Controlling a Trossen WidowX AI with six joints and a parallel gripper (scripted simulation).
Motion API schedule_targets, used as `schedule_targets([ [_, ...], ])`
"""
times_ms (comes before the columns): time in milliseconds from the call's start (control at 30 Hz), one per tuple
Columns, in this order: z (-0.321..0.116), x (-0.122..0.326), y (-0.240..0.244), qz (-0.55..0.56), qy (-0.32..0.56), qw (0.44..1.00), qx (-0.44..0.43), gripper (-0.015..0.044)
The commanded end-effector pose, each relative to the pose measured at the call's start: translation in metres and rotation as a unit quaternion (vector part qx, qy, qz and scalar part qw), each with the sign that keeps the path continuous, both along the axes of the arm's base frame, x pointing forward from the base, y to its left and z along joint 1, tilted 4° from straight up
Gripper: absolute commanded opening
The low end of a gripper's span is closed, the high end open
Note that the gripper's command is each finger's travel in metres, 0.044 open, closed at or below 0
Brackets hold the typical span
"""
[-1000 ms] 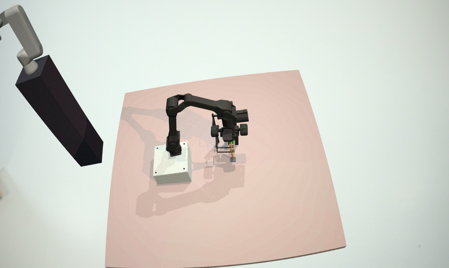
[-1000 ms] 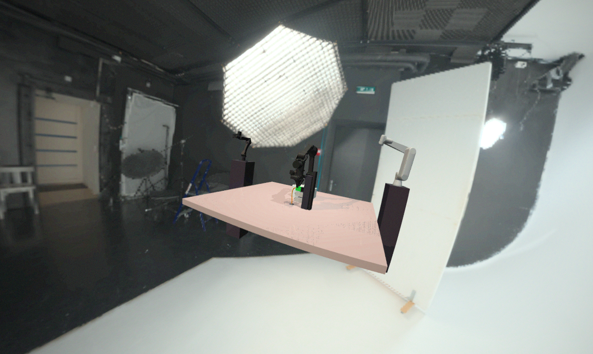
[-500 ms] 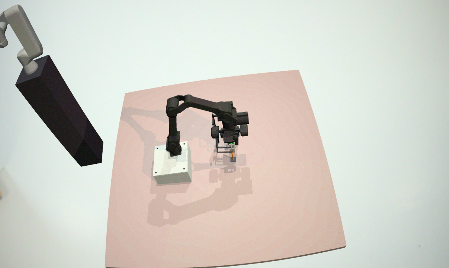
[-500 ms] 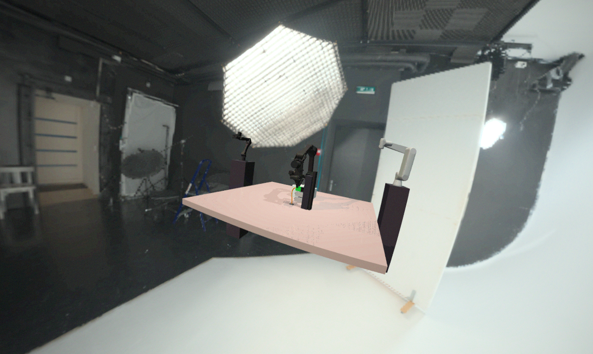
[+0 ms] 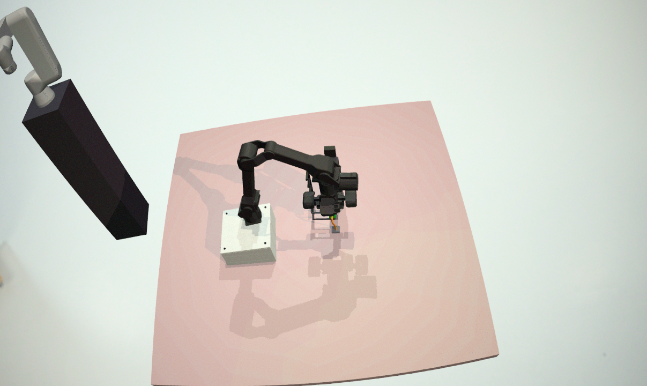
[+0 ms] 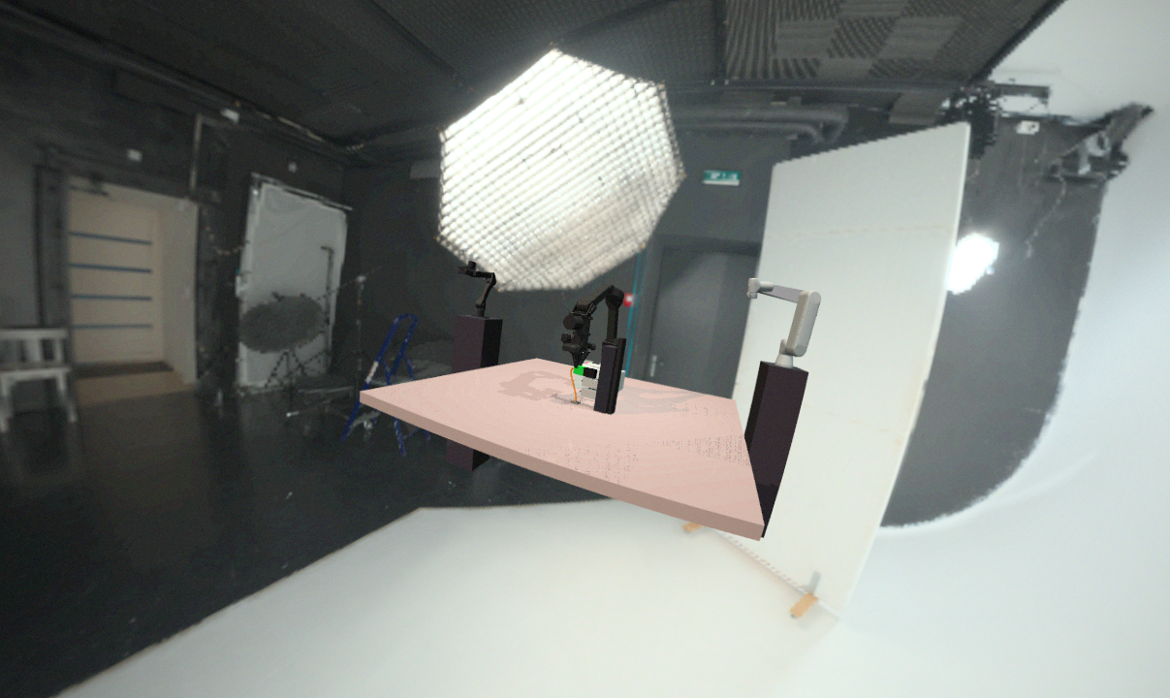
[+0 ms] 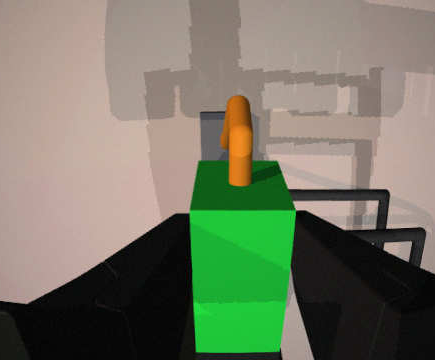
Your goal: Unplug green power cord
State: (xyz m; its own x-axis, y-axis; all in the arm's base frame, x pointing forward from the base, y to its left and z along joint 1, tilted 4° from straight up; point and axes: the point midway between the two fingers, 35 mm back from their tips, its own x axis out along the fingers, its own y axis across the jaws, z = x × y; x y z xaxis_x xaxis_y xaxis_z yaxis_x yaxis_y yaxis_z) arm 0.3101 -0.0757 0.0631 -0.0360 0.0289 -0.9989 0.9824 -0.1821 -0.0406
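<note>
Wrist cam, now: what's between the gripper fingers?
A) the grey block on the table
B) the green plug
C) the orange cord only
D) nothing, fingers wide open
B: in the wrist view the green plug sits clamped between the two black fingers of the gripper, with the orange cord coming out of its far end.

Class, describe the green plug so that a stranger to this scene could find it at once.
Start at the pink table and follow the black arm down to its tool. Clamped between the tool's fingers is the green plug, the only bright green block, with an orange cord leaving its end.
</note>
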Motion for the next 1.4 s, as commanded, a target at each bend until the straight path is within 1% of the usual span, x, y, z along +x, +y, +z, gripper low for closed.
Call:
schedule_targets([
  [0, 0.000, 0.000, -0.003, -0.003, -0.001, 1.000, -0.004, 0.0053],
  [100, 0.000, 0.002, 0.007, -0.004, 0.000, 1.000, -0.003, 0.0131],
  [367, 0.000, 0.002, 0.007, -0.004, 0.000, 1.000, -0.003, 0.0341],
  [500, 0.004, -0.001, -0.015, -0.004, 0.000, 1.000, -0.005, 0.0440],
  [600, 0.010, -0.007, -0.044, -0.004, 0.000, 1.000, -0.006, 0.0440],
  [667, 0.012, -0.009, -0.053, -0.004, 0.000, 1.000, -0.006, 0.0440],
  [1367, 0.012, -0.009, -0.053, -0.004, 0.000, 1.000, -0.006, 0.0440],
])
